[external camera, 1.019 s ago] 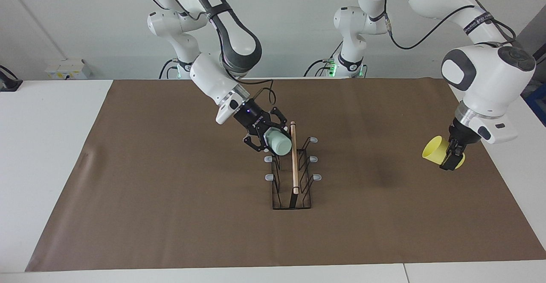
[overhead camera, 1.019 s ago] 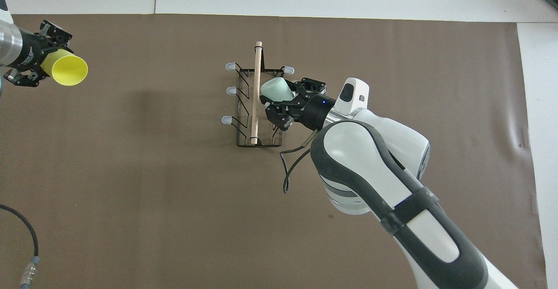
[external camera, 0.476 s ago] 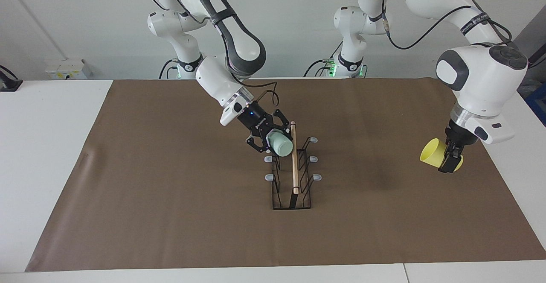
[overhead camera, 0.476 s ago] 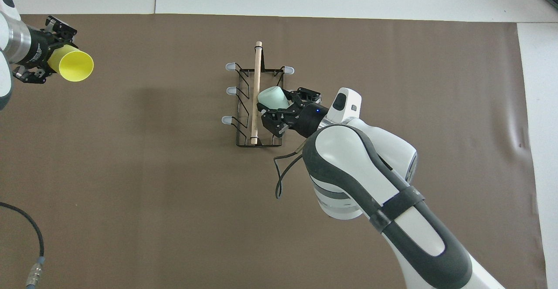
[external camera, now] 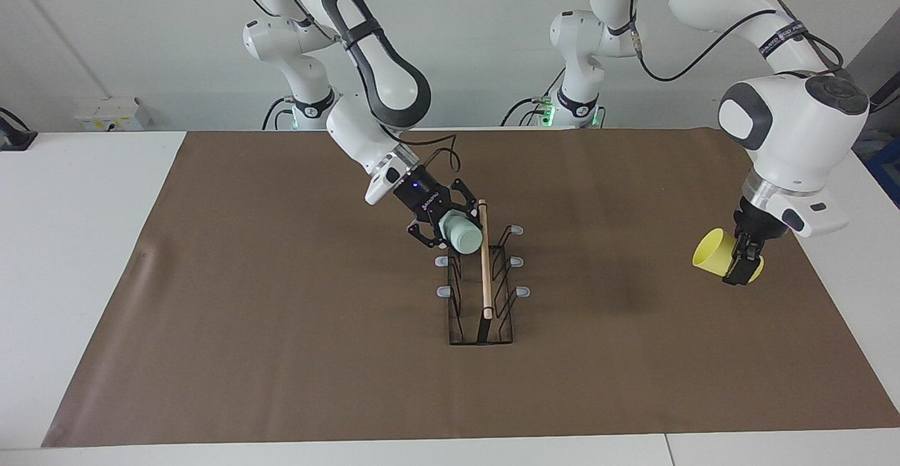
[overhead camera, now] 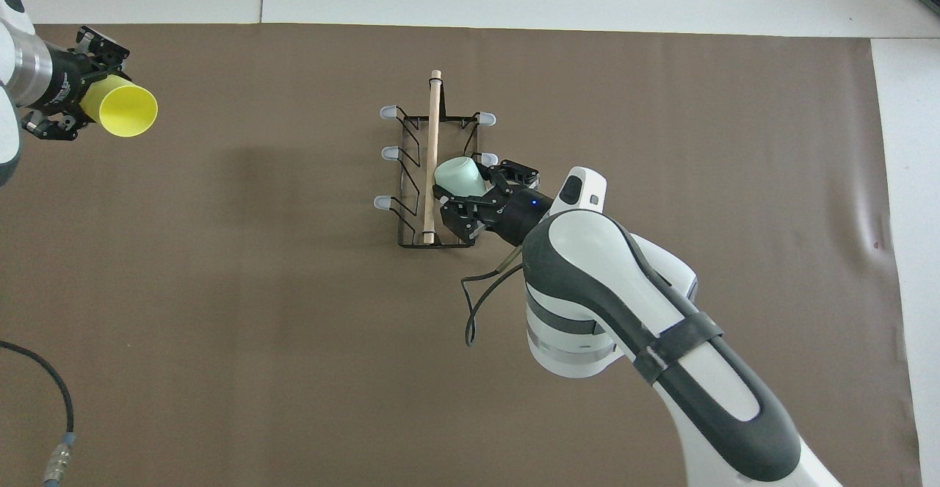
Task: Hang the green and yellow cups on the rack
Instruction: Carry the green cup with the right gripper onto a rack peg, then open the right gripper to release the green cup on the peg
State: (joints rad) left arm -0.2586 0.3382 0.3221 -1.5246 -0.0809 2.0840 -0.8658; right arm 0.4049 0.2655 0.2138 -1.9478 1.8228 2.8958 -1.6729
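A white bench (external camera: 84, 255) carries a brown mat (external camera: 281, 325); a black wire rack (external camera: 482, 290) stands mid-mat.

Mint green cup (external camera: 465, 235), yellow cup (external camera: 711, 251), black rack (external camera: 481, 297), brown mat (external camera: 281, 297).

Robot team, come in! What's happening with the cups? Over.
Right claw shut on green cup, at the rack. Left claw shut on yellow cup, waiting over the mat. Prongs bare, nothing blocking.

A brown mat (external camera: 281, 311) covers most of a white table (external camera: 84, 241). A black cable (overhead camera: 51, 391) (metal plug at its end) lies at the overhead view's eight o'clock edge.
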